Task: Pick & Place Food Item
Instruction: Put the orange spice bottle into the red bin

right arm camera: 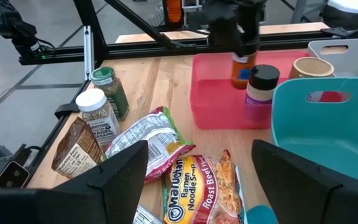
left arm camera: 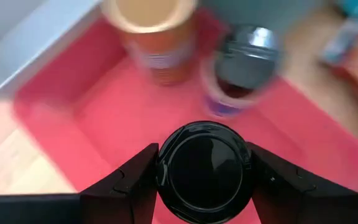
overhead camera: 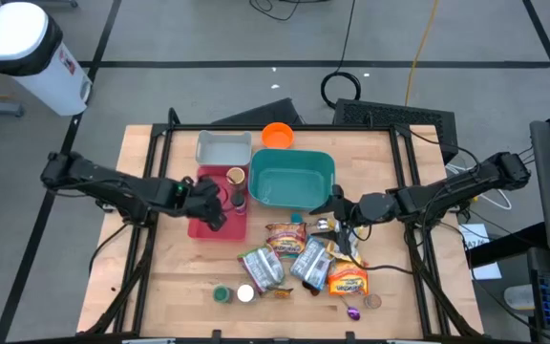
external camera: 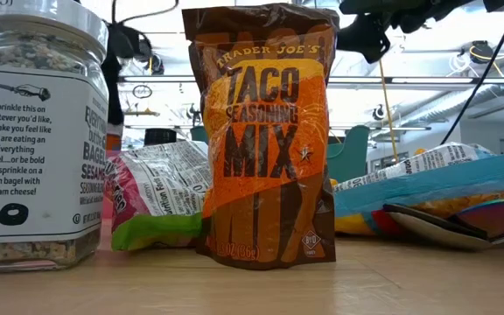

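Over the red tray (overhead camera: 199,227), the left claw (left arm camera: 201,167) clenches a black-lidded jar (left arm camera: 202,172), presumably for placing there; the right claw (overhead camera: 342,218), released, waits beside the teal bin above the ramen packets (right arm camera: 202,186).

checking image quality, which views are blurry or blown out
Left wrist view: cup and jar on the red tray are soft, the held black lid sharper. Low view: windows behind the taco bag glare white. High view: white bin overexposed.
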